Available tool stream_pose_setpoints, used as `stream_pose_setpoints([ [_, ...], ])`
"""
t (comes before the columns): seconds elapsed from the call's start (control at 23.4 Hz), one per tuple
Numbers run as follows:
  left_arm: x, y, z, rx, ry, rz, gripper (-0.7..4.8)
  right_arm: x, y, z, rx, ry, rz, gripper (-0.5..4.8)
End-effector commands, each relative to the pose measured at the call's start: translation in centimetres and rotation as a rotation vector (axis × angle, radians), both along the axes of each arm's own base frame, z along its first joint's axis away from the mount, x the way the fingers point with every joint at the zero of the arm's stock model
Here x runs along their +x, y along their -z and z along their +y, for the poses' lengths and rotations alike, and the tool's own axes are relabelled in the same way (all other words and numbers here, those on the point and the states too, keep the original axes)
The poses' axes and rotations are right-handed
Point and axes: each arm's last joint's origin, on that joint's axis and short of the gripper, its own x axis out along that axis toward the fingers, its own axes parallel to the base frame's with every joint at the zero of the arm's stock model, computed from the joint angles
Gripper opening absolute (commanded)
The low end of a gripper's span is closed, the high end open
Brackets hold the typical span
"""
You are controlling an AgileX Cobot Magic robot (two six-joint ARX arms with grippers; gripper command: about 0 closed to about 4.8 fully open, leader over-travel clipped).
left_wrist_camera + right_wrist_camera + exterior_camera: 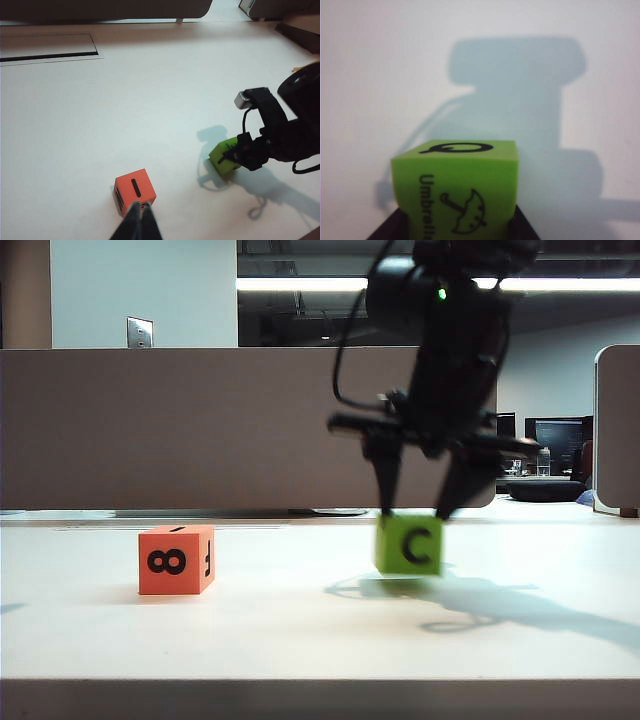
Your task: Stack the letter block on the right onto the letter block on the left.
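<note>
My right gripper [415,512] fingers pinch the green block [409,545] right of tabletop centre, left gripper [138,220] fingers pressed together well above the table; shallow top-edge grip risks slipping on lift

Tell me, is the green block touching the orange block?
Apart. The exterior view shows bare table between the orange block on the left and the green block on the right, where the right claw straddles it.
</note>
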Motion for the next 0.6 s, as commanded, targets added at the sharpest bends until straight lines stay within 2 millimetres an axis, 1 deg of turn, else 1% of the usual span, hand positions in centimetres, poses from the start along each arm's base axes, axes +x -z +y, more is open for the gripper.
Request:
stream_pose_setpoints([
  [0.04, 0.0, -0.3, 0.0, -0.005, 0.005, -0.028, -0.06, 0.7, -2.5, 0.9, 0.129, -0.088, -0.038, 2.29],
  [0.26, 0.0, -0.4, 0.1, 0.006, -0.03, -0.039, -0.06, 1.4, -6.1, 2.3, 0.307, -0.23, -0.094, 2.29],
  [0.43, 0.1, -0.4, 0.1, 0.009, -0.037, -0.04, -0.06, 1.1, -8.9, 3.9, 0.299, -0.361, -0.189, 2.29],
  [0.55, 0.1, -0.4, 0.1, 0.009, -0.037, -0.039, -0.06, 0.5, -10.4, 5.1, 0.28, -0.449, -0.25, 2.29],
  [0.6, 0.1, -0.4, 0.1, 0.009, -0.037, -0.04, -0.06, 0.4, -10.6, 5.6, 0.278, -0.468, -0.259, 2.29],
])
